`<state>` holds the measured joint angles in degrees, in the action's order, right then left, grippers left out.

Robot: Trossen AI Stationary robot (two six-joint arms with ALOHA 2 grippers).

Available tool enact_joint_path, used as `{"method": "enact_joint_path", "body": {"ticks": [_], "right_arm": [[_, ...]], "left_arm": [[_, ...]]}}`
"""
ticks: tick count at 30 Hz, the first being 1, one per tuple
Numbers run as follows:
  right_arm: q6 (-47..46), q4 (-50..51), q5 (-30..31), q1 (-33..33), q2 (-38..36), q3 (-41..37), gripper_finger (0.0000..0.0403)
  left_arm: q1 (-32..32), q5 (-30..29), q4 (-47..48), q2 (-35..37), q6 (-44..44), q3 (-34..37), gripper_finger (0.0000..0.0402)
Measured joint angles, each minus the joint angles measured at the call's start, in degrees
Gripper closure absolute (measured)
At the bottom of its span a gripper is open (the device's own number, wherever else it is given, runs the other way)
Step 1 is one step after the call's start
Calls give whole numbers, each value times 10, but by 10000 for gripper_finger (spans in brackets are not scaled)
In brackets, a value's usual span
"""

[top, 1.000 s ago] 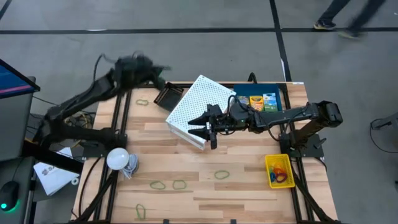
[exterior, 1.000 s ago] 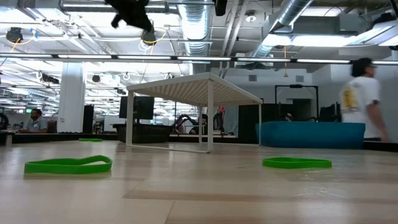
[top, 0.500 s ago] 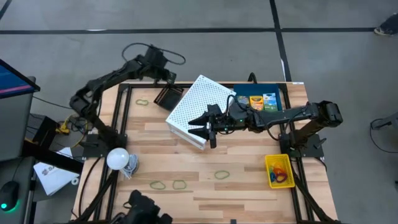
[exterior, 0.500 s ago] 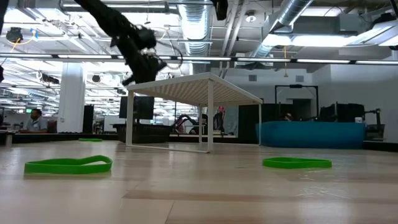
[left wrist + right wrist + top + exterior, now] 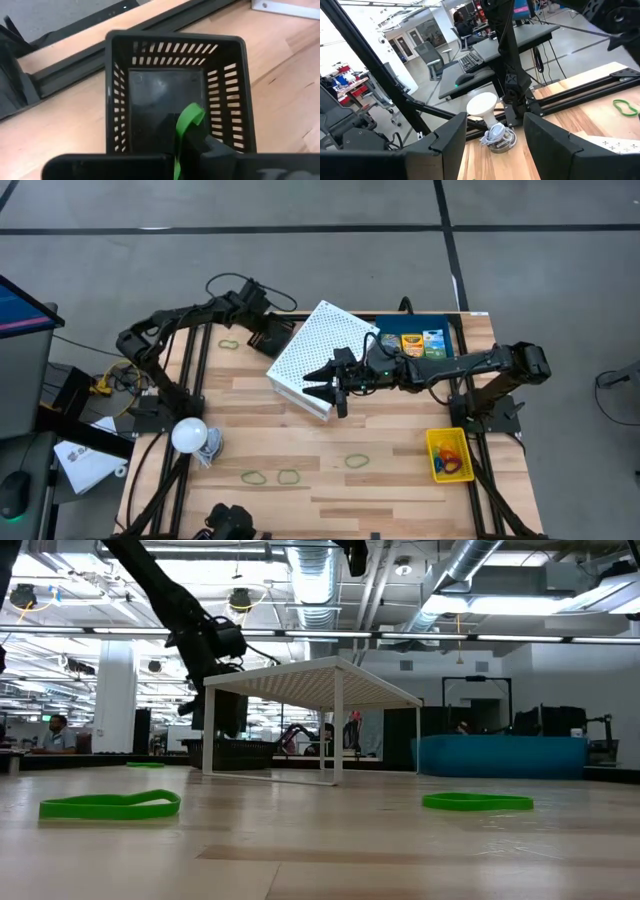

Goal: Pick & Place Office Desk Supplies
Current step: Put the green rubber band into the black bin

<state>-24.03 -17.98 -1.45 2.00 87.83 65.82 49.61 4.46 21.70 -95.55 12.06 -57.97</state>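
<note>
Risk sits at the drop: left gripper point(image 5: 187, 150), fingers pinched on a green rubber band point(image 5: 186, 125), hangs over the black mesh tray point(image 5: 268, 335) at about 11 o'clock on the table point(image 5: 400, 480); the springy loop could cling to a finger or catch the rim and flip out; right gripper point(image 5: 322, 383) waits, jaws apart, over the white perforated stand point(image 5: 320, 340) at centre.
</note>
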Motion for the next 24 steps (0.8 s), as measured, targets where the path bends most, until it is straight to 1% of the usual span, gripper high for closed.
{"method": "enact_joint_path", "body": {"ticks": [10, 14, 16, 18, 24], "right_arm": [[0, 4, 0, -1, 0, 0, 210], [0, 7, 0, -1, 0, 0, 210], [0, 8, 0, -1, 0, 0, 210], [0, 8, 0, -1, 0, 0, 210], [0, 8, 0, -1, 0, 0, 210]], "left_arm": [[-5, 4, -14, 0, 3, 8, 401], [-9, 4, -17, 0, 2, 8, 389], [-9, 4, -17, 0, 2, 8, 369], [-9, 4, -17, 0, 2, 8, 339], [-9, 4, -17, 0, 2, 8, 225]]}}
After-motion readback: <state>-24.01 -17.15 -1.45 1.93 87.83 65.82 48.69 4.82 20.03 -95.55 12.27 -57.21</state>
